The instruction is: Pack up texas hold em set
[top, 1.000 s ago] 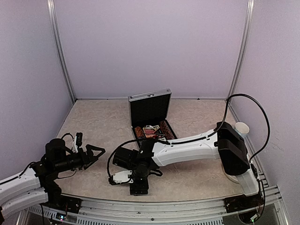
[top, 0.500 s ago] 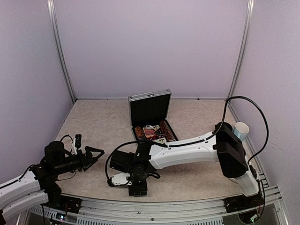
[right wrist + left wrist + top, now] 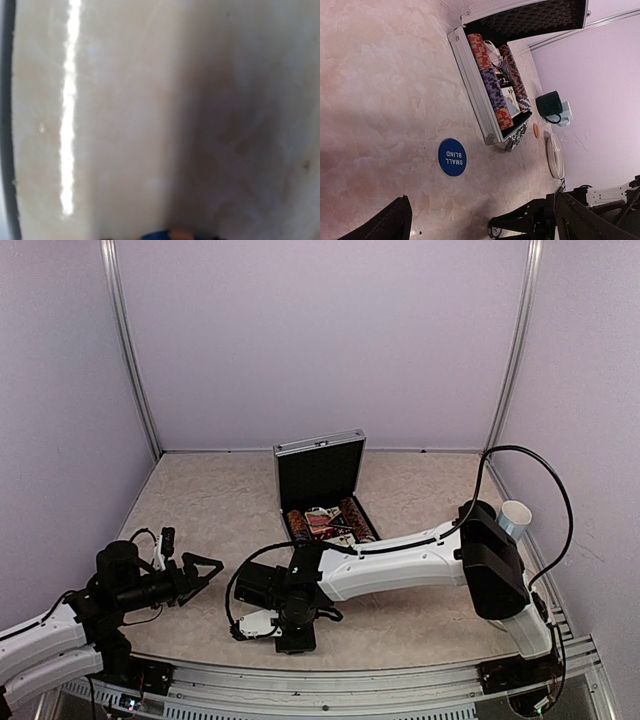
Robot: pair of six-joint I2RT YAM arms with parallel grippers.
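Note:
The silver case (image 3: 320,462) of the texas hold em set stands open at mid-table, with rows of chips (image 3: 490,80) and cards inside. A blue round SMALL BLIND button (image 3: 452,157) lies on the table in front of it. My left gripper (image 3: 208,568) hovers open at the near left, holding nothing; its dark fingers (image 3: 395,222) frame the left wrist view. My right gripper (image 3: 285,630) points down onto the table near the front edge. A small blue-and-orange piece (image 3: 167,234) shows blurred at its tips (image 3: 494,231). Whether it is gripped is unclear.
A dark mug (image 3: 549,105), a small orange disc (image 3: 536,130) and a round pale coaster (image 3: 555,156) sit right of the case. A pale-blue mug (image 3: 517,514) stands by the right wall. The right arm (image 3: 400,555) stretches across the table in front of the case.
My right gripper has barely moved at the table, its jaws narrowing. The left arm has barely moved.

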